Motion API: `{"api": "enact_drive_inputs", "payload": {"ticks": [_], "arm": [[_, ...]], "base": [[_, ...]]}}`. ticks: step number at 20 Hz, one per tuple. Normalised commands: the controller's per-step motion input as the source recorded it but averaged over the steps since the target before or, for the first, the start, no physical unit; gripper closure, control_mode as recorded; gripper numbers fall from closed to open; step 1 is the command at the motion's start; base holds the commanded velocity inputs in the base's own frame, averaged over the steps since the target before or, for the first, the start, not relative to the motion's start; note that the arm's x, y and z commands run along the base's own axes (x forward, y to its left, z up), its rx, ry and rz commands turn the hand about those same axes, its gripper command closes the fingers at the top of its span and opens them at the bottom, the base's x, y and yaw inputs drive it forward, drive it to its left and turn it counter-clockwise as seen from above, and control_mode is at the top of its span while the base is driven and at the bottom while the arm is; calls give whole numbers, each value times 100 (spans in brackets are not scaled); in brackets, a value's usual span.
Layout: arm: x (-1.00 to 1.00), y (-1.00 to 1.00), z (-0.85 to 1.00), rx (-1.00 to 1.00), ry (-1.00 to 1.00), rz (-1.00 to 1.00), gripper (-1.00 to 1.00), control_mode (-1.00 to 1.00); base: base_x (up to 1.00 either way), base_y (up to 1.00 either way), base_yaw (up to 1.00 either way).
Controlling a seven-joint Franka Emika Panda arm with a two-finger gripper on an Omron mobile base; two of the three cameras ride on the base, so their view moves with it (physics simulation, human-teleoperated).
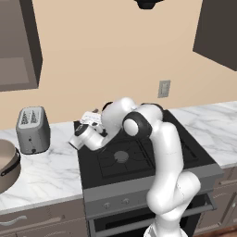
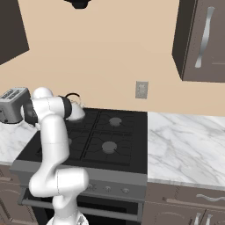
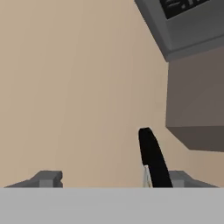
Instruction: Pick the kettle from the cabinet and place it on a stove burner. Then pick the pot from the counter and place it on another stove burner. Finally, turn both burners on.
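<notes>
The gripper is standing wide open, gripping nothing; the kettle's black handle is rising upright just inside one fingertip. The kettle itself is sitting at the cooktop's back-left burner, mostly hidden behind the arm.

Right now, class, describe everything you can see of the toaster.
The toaster is a boxy grey appliance that looks like metal, with rounded corners and two long slots in its paler top. It stands upright on the white marble counter, well to the left of the black cooktop and apart from it. Only the counter touches it.
</notes>
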Motion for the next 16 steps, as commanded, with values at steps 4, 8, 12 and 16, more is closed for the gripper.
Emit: {"api": "enact_drive_inputs", "payload": {"ticks": [4, 8, 12, 16], "arm": [[-19, -18, -3, 0, -10, 0, -100, -100], [-29, -21, -2, 3, -10, 0, -100, -100], [-29, -22, 0, 7, -7, 0, -100, -100], [-19, -1, 0, 11, -1, -2, -100, -100]], "base": [[0, 0, 0], [0, 0, 0], [0, 0, 0], [0, 0, 0]]}}
